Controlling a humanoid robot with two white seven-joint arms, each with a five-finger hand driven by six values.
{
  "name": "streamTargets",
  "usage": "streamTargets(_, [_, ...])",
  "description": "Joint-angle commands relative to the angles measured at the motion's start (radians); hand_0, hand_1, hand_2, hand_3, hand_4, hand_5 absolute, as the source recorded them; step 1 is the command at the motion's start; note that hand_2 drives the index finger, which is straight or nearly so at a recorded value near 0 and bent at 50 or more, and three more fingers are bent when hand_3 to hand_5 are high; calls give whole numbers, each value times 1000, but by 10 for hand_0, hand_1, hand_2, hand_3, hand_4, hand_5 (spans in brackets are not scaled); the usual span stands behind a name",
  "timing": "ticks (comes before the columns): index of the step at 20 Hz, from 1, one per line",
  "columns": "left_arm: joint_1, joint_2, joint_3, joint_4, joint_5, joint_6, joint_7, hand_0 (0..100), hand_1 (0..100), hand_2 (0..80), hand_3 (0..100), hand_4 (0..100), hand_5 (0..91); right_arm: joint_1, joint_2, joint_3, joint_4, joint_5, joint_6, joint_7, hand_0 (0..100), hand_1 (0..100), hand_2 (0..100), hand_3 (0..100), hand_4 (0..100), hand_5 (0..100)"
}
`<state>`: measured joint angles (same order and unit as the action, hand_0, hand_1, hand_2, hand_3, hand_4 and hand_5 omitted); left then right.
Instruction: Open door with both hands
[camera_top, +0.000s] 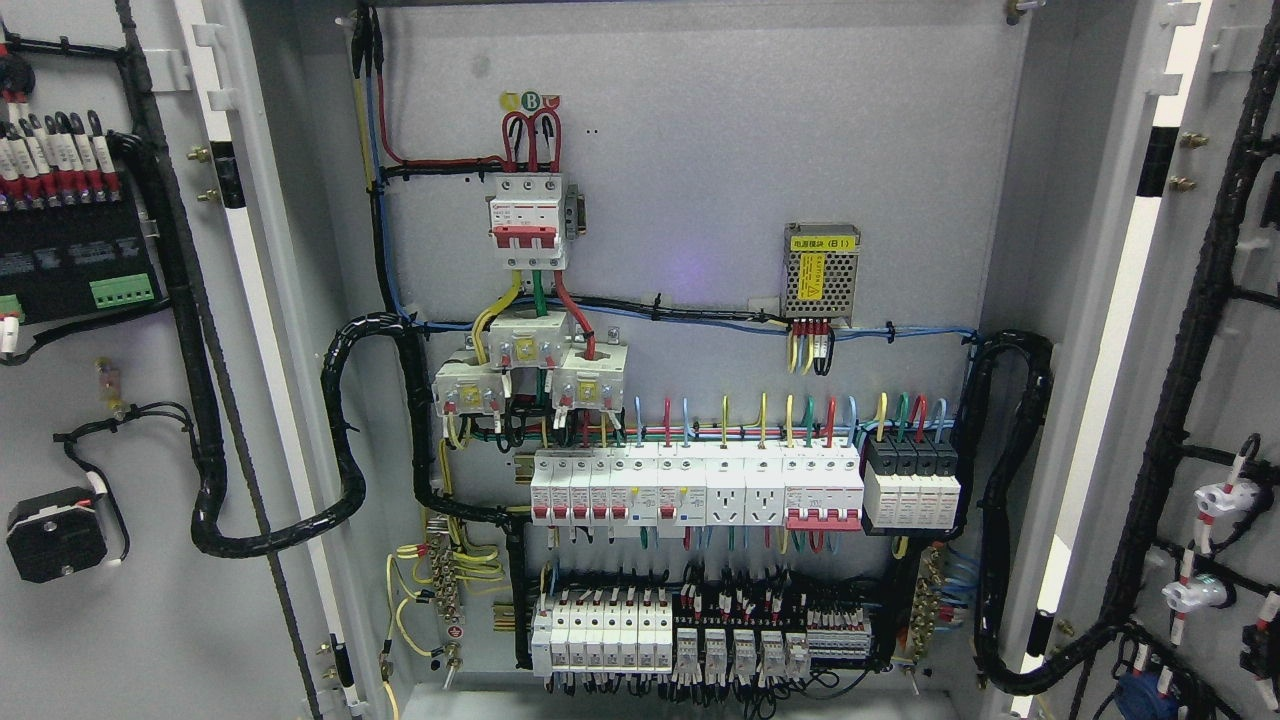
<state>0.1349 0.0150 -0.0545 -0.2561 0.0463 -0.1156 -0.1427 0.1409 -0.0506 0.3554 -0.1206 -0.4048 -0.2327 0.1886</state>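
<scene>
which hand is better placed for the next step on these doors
Neither can be picked: no hand or arm shows in the head view. Both the left door and the right door already stand swung open, exposing the breaker panel.

We record no body detail: neither arm nor hand falls inside the head view, which the cabinet (700, 150) interior fills.
</scene>
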Motion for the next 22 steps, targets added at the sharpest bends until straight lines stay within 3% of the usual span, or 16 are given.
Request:
streamTargets(1, [-28,-32,42,166,1,17,-1,0,0,0,0,0,0,-56,55,-12,116,115,79,-44,383,0,0,0,0,0])
streamTargets(6, [-26,-38,79,164,3,60,-1,0,0,0,0,0,0,-76,84,-10,110,153,148,-150,383,0,0,0,0,0])
streamTargets(10, [-18,-49,81,164,9,60,-1,0,0,0,0,0,0,-78,109,-10,105,170,174,-195,383,0,0,0,0,0])
streamTargets(13, [-15,-52,100,164,12,60,-1,0,0,0,0,0,0,-83,120,-10,104,175,210,-202,383,0,0,0,0,0])
streamTargets(16, [-15,-53,151,164,10,60,-1,0,0,0,0,0,0,-83,129,-12,104,195,211,-202,383,0,0,0,0,0])
streamTargets(22, [-15,-58,153,166,7,59,-1,0,0,0,0,0,0,-83,143,-12,105,195,208,-202,383,0,0,0,0,0])
